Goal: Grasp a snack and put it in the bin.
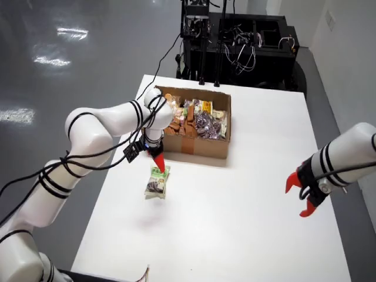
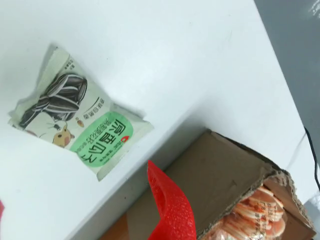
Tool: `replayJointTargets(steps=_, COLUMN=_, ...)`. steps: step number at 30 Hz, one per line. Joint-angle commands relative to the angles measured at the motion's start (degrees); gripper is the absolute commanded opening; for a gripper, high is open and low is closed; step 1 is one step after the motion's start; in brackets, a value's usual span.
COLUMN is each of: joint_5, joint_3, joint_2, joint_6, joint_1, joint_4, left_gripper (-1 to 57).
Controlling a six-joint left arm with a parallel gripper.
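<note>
A green and white snack packet (image 1: 157,182) lies flat on the white table (image 1: 235,229), just in front of the cardboard box (image 1: 197,147). The working arm's red-fingered gripper (image 1: 157,161) hangs over the packet's far end, close to the box's front wall. In the view that rides on the gripper, the packet (image 2: 75,117) rests on the table beyond the gripper (image 2: 85,210). One red finger (image 2: 170,205) shows in full; the other only peeks in at the left edge. The jaws stand wide apart and open, with nothing between them.
The box (image 2: 220,165) holds several wrapped snacks, with orange packs (image 2: 257,212) in its near corner. A second white arm with an open red gripper (image 1: 302,197) sits at the table's right side. A black equipment rack (image 1: 247,41) with cables stands behind the table.
</note>
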Motion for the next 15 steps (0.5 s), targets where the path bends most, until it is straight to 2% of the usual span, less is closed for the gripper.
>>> replayJointTargets(steps=1, joint_5=0.02, joint_3=-0.14, joint_2=1.19, joint_6=0.05, joint_1=0.09, joint_4=-0.04, left_gripper=56.7)
replayJointTargets(steps=15, joint_5=0.05, joint_3=-3.6, joint_2=7.62, joint_6=0.05, joint_1=-0.23, joint_4=-0.17, left_gripper=56.8)
